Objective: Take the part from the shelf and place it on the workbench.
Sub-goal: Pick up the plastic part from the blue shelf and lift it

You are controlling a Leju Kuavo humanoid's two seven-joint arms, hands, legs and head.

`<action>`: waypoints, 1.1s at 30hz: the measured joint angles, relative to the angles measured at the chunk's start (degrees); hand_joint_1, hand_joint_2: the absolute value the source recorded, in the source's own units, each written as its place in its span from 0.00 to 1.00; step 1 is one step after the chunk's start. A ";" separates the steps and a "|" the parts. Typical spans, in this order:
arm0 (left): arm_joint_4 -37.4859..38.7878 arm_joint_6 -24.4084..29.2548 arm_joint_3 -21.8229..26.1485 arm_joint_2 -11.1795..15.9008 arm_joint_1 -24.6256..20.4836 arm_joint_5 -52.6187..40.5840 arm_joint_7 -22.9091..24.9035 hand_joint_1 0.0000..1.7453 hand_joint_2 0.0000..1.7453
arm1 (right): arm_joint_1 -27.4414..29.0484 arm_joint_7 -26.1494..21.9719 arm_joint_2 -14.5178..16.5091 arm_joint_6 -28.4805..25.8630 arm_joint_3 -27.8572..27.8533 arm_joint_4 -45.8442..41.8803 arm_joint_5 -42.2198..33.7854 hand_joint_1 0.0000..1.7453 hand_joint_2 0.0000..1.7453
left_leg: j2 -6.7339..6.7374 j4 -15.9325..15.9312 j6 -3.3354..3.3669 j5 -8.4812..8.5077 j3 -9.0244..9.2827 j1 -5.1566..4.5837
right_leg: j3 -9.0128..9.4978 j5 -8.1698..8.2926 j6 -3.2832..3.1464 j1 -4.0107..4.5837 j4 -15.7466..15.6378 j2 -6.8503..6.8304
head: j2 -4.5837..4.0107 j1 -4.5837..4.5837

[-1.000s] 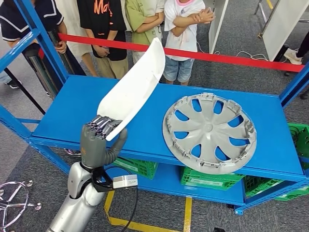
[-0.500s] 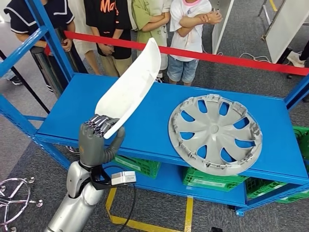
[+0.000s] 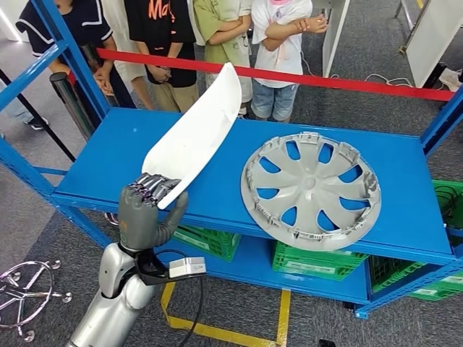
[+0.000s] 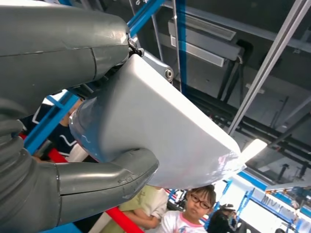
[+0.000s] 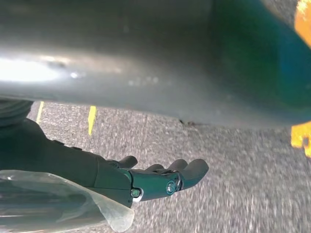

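Above the near left part of the blue shelf (image 3: 131,155), the white part (image 3: 194,137) is held up in the air, a long curved shell tilted so that its far end rises toward the red barrier tape (image 3: 328,81) and its near end sits low by the shelf's front edge. The left robot hand (image 3: 145,215) grips that near end: the dark fingers (image 3: 153,186) lie curled over its top edge and the thick grey thumb (image 3: 176,215) presses from underneath. In the left wrist view the same white part (image 4: 161,126) is clamped between the thumb (image 4: 110,177) and the grey body of the left robot hand (image 4: 55,111), and no part of it touches the shelf.

To the right on the same shelf level lies a grey wheel cover (image 3: 310,189), flat, with its inner ribbed side up, well apart from the white part. On the lower level stand green crates (image 3: 319,262). Yellow lines (image 3: 229,334) are marked on the grey floor in front, and a chrome wheeled stool base stands on the floor to the left.

Behind the tape stand several people (image 3: 218,43), some with arms folded.

The right robot hand (image 5: 161,179) hangs over the grey carpet, holding nothing, its dark fingers (image 5: 190,170) stretched out and slightly apart.
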 joint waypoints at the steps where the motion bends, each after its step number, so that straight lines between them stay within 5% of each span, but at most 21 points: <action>1: 0.01 0.00 -0.03 0.07 0.03 0.01 0.16 1.00 1.00 | 0.01 -0.01 0.00 0.01 0.00 0.00 0.00 0.00 0.00 | 0.01 3.67 -0.13 -1.91 -1.14 0.07 | -0.46 0.31 -0.18 0.12 0.02 -0.20 | 0.00 -0.02; 3: 0.07 0.00 -0.11 0.24 0.09 0.03 0.37 1.00 1.00 | 0.01 -0.03 0.00 0.02 -0.01 -0.01 0.01 0.00 0.00 | 0.01 6.65 -0.07 -2.58 -1.29 0.11 | -1.38 0.98 -0.28 0.35 0.07 -0.52 | 0.00 -0.02; 6: 0.10 0.00 -0.32 0.44 0.08 0.13 0.42 1.00 1.00 | -0.02 -0.10 0.00 0.07 -0.02 -0.02 0.03 0.00 0.00 | 0.13 -3.14 0.58 1.81 5.17 0.00 | -2.35 1.93 -0.05 0.56 0.11 -0.76 | -0.01 -0.01; 8: 0.09 0.00 -0.46 0.49 0.06 0.23 0.41 1.00 1.00 | -0.05 -0.18 0.00 0.13 -0.03 -0.02 0.06 0.00 0.00 | 0.24 -9.50 0.98 2.98 8.71 -0.29 | -2.69 2.65 0.49 0.62 0.08 -0.85 | -0.01 0.02; 11: 0.08 0.00 -0.51 0.61 0.09 0.53 0.42 1.00 1.00 | -0.03 -0.22 0.00 0.18 -0.04 -0.01 0.13 0.00 0.00 | 0.25 -10.99 1.70 3.73 8.76 -0.58 | -3.03 3.70 1.64 0.43 -0.17 -0.97 | 0.00 0.01; 13: 0.08 0.00 -0.63 0.66 0.02 0.72 0.43 1.00 1.00 | -0.04 -0.19 0.00 0.19 -0.04 0.00 0.16 0.00 0.00 | 0.36 -11.45 2.53 4.95 8.03 -0.42 | -3.98 1.81 2.14 0.36 1.24 -0.66 | -0.01 0.10; 16: 0.11 0.00 -0.87 0.70 0.06 1.14 0.54 1.00 1.00 | -0.05 -0.02 -0.01 0.16 -0.04 0.00 0.18 0.00 0.00 | 0.45 -11.51 3.22 6.69 5.94 -0.43 | -7.00 -5.45 2.45 0.41 10.68 -0.16 | -0.01 0.33; 18: 0.13 0.00 -0.91 0.75 0.13 1.36 0.57 1.00 1.00 | -0.02 0.06 -0.01 0.13 -0.06 -0.01 0.18 0.00 0.00 | 0.44 -11.31 3.22 7.82 4.27 -0.50 | -7.49 -6.58 2.58 0.45 15.42 -0.12 | -0.01 0.33; 19: 0.13 0.00 -0.91 0.76 0.14 1.47 0.57 1.00 1.00 | -0.03 0.07 -0.01 0.11 -0.08 -0.01 0.18 0.00 0.00 | 0.42 -11.15 3.14 8.33 3.43 -0.52 | -6.35 -5.38 2.56 0.46 14.94 -0.12 | -0.01 0.34; 21: 0.13 0.00 -0.92 0.77 0.16 1.67 0.55 1.00 1.00 | -0.12 0.06 -0.02 0.05 -0.12 -0.02 0.19 0.00 0.00 | 0.34 -10.73 2.85 9.20 2.02 -0.52 | -1.38 -2.57 2.28 0.47 8.45 -0.01 | -0.01 0.33; 23: 0.13 0.01 -0.93 0.76 0.14 1.74 0.48 1.00 1.00 | -0.27 0.04 -0.02 0.02 -0.15 -0.02 0.21 0.00 0.00 | 0.28 -10.31 2.37 10.02 1.11 -0.65 | 3.83 -2.49 1.93 0.59 0.67 0.26 | -0.01 0.30; 26: 0.13 0.02 -0.97 0.78 0.15 1.78 0.40 1.00 1.00 | -0.22 0.05 -0.03 -0.03 -0.18 -0.01 0.25 0.00 0.00 | 0.23 -10.20 1.54 11.43 0.47 -0.60 | 5.00 -2.67 1.19 0.83 -2.45 0.32 | -0.01 0.30; 27: 0.13 0.03 -0.97 0.81 0.17 1.79 0.39 1.00 1.00 | -0.18 0.06 -0.04 -0.07 -0.20 -0.01 0.27 0.00 0.00 | 0.20 -9.94 1.23 11.13 0.17 -0.51 | 4.67 -2.17 0.71 0.80 -2.55 0.14 | -0.01 0.33; 29: 0.13 0.04 -0.98 0.90 0.17 1.81 0.33 1.00 1.00 | -0.24 0.04 -0.04 -0.23 -0.22 0.00 0.32 0.00 0.00 | 0.19 -6.78 0.58 7.54 -1.07 -0.31 | 3.59 -0.94 -0.35 0.65 -2.81 -0.22 | -0.01 0.27; 31: 0.13 0.04 -0.99 0.96 0.21 1.86 0.21 1.00 1.00 | -0.29 -0.01 -0.04 -0.43 -0.24 0.00 0.40 0.00 0.00 | 0.24 0.11 0.02 1.74 -2.69 0.03 | 2.24 0.30 -0.75 0.71 -2.73 -0.45 | -0.01 0.18; 33: 0.13 0.04 -0.99 1.04 0.27 1.99 0.05 1.00 1.00 | -0.25 -0.03 -0.04 -0.57 -0.28 0.00 0.54 0.00 0.00 | 0.25 5.50 -0.34 -0.35 -2.96 0.31 | 0.46 1.52 -0.68 0.73 -2.53 -0.73 | -0.01 0.17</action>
